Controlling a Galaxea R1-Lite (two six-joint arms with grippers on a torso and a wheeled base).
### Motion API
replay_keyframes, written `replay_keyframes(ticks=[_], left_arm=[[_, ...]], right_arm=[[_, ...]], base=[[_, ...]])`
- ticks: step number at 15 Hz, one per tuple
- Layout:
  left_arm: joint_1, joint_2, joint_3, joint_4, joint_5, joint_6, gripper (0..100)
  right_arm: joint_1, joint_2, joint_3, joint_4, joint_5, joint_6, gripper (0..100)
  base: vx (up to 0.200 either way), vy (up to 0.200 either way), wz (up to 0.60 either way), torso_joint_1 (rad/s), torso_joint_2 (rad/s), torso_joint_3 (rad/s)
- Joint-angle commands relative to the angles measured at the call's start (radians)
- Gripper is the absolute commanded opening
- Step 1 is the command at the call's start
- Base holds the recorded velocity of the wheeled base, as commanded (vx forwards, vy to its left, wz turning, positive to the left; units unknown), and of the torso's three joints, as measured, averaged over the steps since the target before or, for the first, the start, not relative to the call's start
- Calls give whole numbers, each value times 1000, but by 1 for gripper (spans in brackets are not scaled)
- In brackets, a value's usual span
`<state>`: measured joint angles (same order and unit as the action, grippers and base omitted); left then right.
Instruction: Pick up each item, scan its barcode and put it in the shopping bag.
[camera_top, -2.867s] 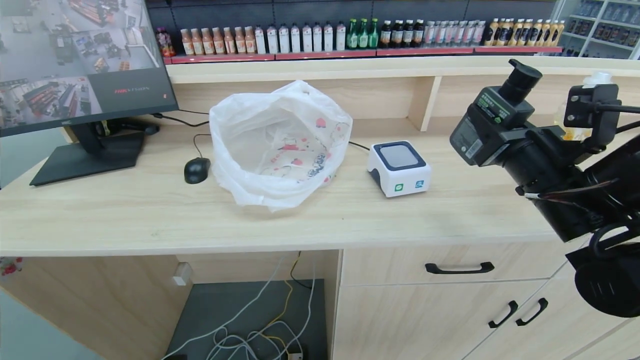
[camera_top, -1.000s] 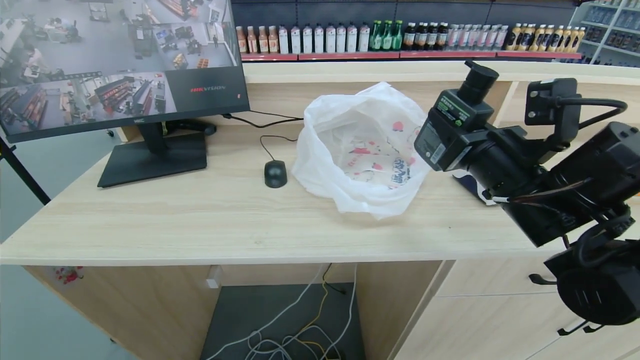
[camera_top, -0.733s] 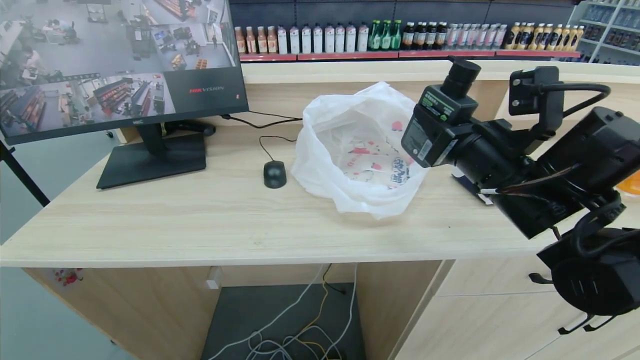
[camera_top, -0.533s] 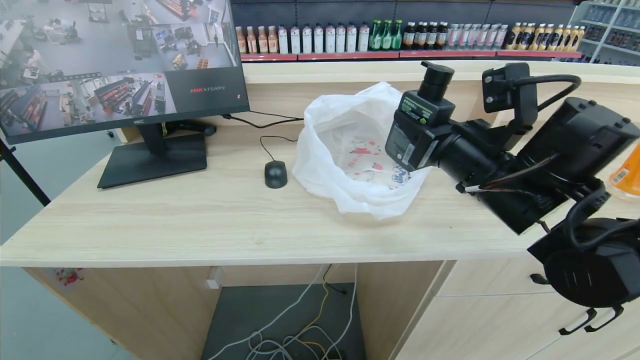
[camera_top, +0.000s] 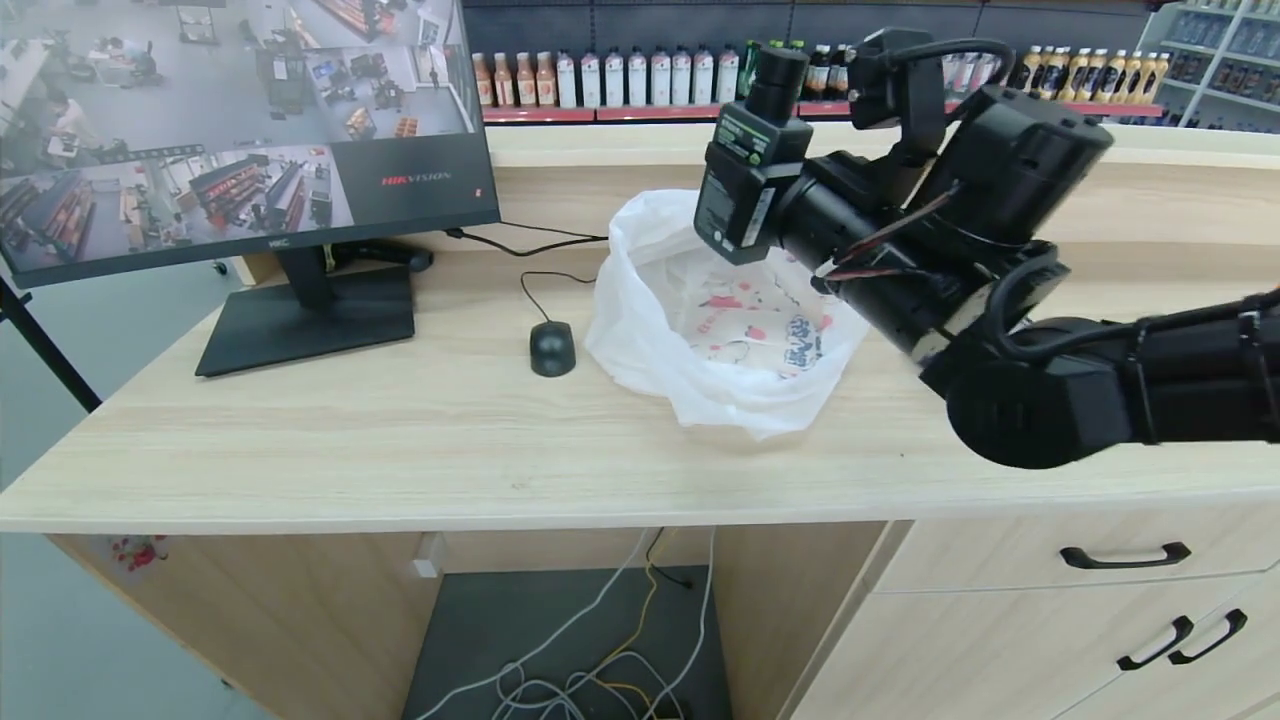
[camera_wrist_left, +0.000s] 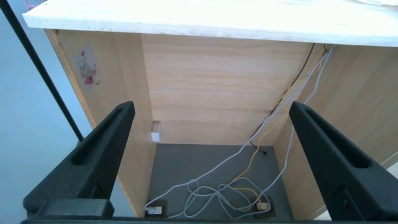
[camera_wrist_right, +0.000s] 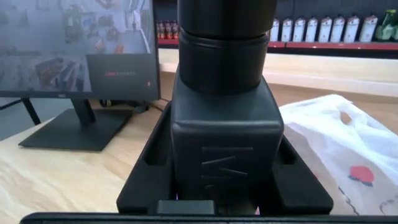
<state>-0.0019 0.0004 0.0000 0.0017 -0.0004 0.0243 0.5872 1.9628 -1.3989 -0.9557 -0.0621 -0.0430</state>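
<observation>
Progress: one item, a black bottle (camera_top: 742, 185), is held above the shopping bag (camera_top: 720, 400). The step in hand is judged to be the drop into the bag, which is not yet made.
Scan: whether the barcode has been read cannot be told from these views.
Bag: it is stood open on the table (camera_top: 400, 450), right of the mouse (camera_top: 551, 348) and the monitor (camera_top: 240, 110). Inside, only its own printed folds can be made out, so it is probably empty, though the deeper part is hidden.
Left to do: the bottle is to be lowered and let go inside the bag. After that, any other items are to be picked up, scanned and bagged.
Right hand (camera_top: 795, 215): it is closed on the lower body of the bottle, whose sides are flanked by the fingers in the right wrist view.
Right arm: it is stretched in from the right, raised above the table, with the bottle kept nearly upright, cap up, over the far right part of the bag's mouth.
Left hand (camera_wrist_left: 211, 112): it is spread wide and holds nothing. It is kept low, just above the level of the table top, in front of its edge, facing the cables (camera_wrist_left: 217, 190) under the table.
</observation>
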Motion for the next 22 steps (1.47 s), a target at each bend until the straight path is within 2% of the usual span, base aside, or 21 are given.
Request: replay_keyframes(ticks=[1, 11, 16, 22], left_arm=[[0, 0, 0, 0, -1, -1, 100], [0, 0, 0, 0, -1, 5, 100], [0, 0, 0, 0, 0, 5, 100], [0, 0, 0, 0, 0, 5, 100]], right_arm=[[-6, 154, -141, 14, -1, -2, 0], [-92, 278, -189, 12, 1, -2, 0], [-98, 360, -284, 9, -1, 0, 0], [-98, 378, -281, 15, 12, 28, 0]], base=[[0, 0, 0, 0, 0, 0], [0, 0, 0, 0, 0, 0], [0, 0, 0, 0, 0, 0], [0, 0, 0, 0, 0, 0]])
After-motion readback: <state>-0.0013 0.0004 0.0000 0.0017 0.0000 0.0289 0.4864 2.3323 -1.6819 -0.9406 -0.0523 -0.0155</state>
